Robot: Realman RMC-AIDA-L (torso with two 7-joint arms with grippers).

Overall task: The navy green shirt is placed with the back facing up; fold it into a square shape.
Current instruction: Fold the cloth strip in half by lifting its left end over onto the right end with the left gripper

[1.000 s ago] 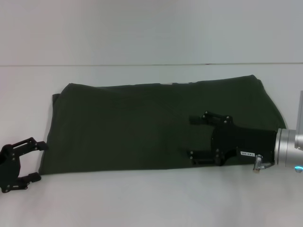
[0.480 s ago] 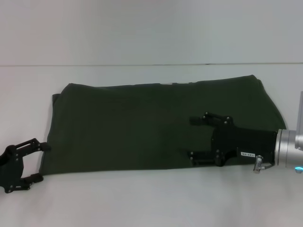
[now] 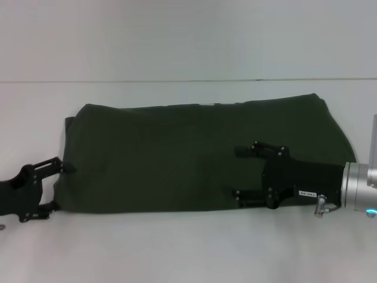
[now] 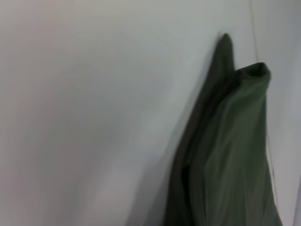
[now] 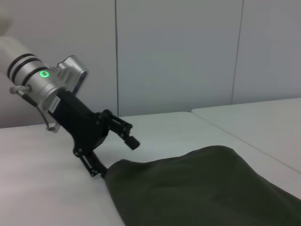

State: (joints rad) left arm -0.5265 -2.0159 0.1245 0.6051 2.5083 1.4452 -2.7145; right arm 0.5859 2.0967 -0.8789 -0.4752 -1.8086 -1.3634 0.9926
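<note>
The navy green shirt (image 3: 177,156) lies flat on the white table as a long folded band running left to right. My left gripper (image 3: 62,187) is open at the shirt's left end, one finger over the cloth edge and one at its front corner. It also shows in the right wrist view (image 5: 117,157), open at the shirt's (image 5: 202,188) corner. My right gripper (image 3: 237,172) is open over the right part of the shirt, near its front edge, holding nothing. The left wrist view shows only the shirt's edge (image 4: 230,155) on the table.
The white table (image 3: 177,247) runs on in front of the shirt and behind it up to a seam. A second white table (image 5: 263,122) stands beyond, seen in the right wrist view.
My left gripper has moved right and slightly forward, a little further over the shirt's left edge. My right gripper has stayed nearly still.
</note>
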